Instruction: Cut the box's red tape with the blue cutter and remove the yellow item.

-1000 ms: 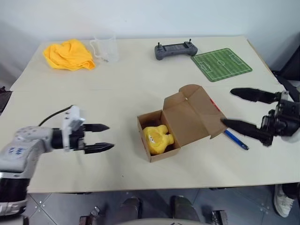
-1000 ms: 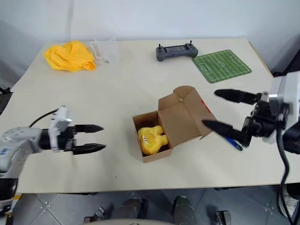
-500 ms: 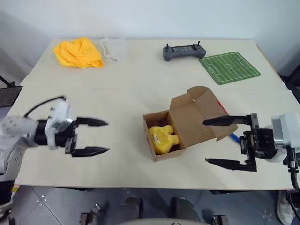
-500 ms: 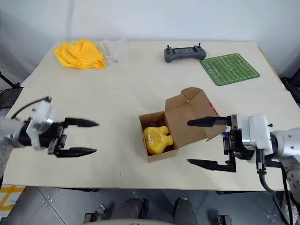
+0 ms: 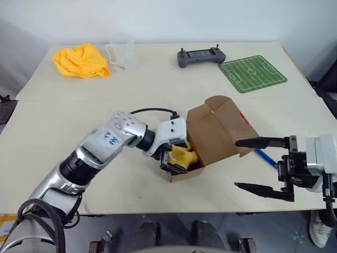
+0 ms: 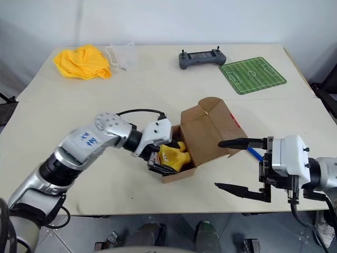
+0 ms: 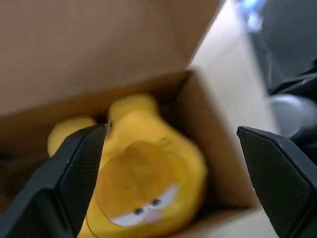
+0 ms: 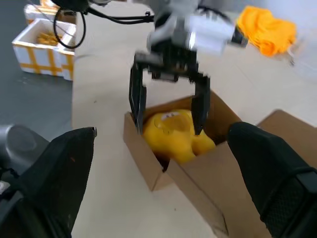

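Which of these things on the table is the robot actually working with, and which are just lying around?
In use:
the box, flap open
the yellow item inside it

Lying about:
the blue cutter beside the box
the red tape
yellow cloth
clear cup
grey controller
green pitch mat

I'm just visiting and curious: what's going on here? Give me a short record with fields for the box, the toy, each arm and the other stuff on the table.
box: brown box, lid open, on the table
toy: yellow item, inside the box
left arm: left gripper open, one of its fingers on each side of the toy, not closed on it
right arm: right gripper open, empty, beside the box
cutter: blue cutter lying on the table by the box
far side: yellow cloth, grey controller, green pitch mat
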